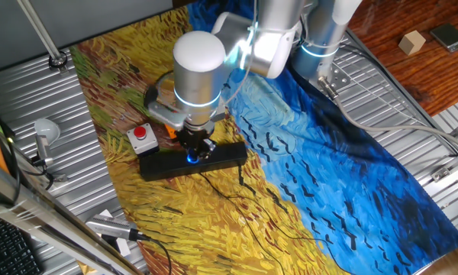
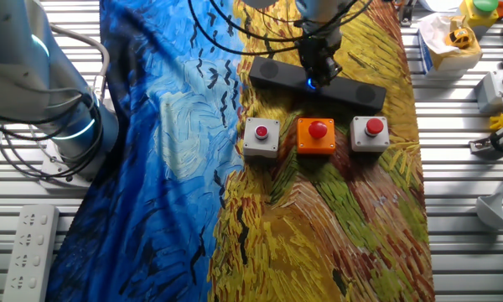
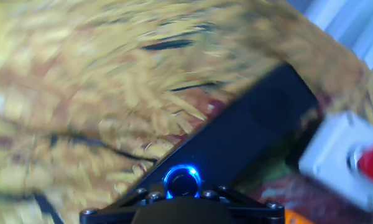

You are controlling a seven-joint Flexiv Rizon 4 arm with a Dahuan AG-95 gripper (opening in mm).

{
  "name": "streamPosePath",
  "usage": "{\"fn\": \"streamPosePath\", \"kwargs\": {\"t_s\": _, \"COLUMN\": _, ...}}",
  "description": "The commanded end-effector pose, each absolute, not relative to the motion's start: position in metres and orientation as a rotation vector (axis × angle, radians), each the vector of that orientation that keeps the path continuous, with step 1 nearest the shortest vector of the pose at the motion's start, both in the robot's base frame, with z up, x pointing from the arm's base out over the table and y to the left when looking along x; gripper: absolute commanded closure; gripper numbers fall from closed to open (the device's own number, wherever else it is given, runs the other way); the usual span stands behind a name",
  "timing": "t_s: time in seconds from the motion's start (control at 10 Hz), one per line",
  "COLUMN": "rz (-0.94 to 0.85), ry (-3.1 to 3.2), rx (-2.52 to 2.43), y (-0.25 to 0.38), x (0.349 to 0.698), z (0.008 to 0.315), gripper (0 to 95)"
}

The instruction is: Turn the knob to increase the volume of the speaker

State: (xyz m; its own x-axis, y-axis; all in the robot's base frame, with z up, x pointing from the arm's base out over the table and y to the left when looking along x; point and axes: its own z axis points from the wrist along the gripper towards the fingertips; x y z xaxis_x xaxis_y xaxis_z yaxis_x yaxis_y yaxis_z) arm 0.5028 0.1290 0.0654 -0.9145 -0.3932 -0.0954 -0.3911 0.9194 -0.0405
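Note:
The speaker (image 1: 191, 162) is a long black bar lying on the yellow part of the painted cloth; it also shows in the other fixed view (image 2: 272, 71) and the hand view (image 3: 248, 127). The knob (image 3: 183, 180) glows with a blue ring at its middle, and the glow shows in both fixed views (image 1: 192, 158) (image 2: 310, 82). My gripper (image 1: 195, 147) points straight down right over the knob, its tips at or just above it (image 2: 313, 74). In the hand view the gripper's dark body (image 3: 183, 211) hides the knob's lower edge. The fingers themselves are not distinct.
Three red push-button boxes, grey (image 2: 261, 137), orange (image 2: 317, 136) and grey (image 2: 370, 134), stand in a row beside the speaker; one shows in the first fixed view (image 1: 143, 138). A thin black cable (image 1: 221, 195) trails from the speaker. Metal table ribs surround the cloth.

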Motion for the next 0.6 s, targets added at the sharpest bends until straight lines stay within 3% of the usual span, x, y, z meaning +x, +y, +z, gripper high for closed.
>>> {"fn": "streamPosePath", "kwargs": {"t_s": 0.1, "rz": 0.065, "ry": 3.013, "rx": 0.188, "y": 0.1275, "x": 0.5016, "z": 0.0694, "gripper": 95.0}}
{"fn": "streamPosePath", "kwargs": {"t_s": 0.4, "rz": 0.09, "ry": 3.002, "rx": 0.244, "y": 0.1274, "x": 0.5009, "z": 0.0694, "gripper": 95.0}}
{"fn": "streamPosePath", "kwargs": {"t_s": 0.6, "rz": 0.018, "ry": 3.015, "rx": 0.01, "y": 0.1273, "x": 0.501, "z": 0.0682, "gripper": 57.0}}
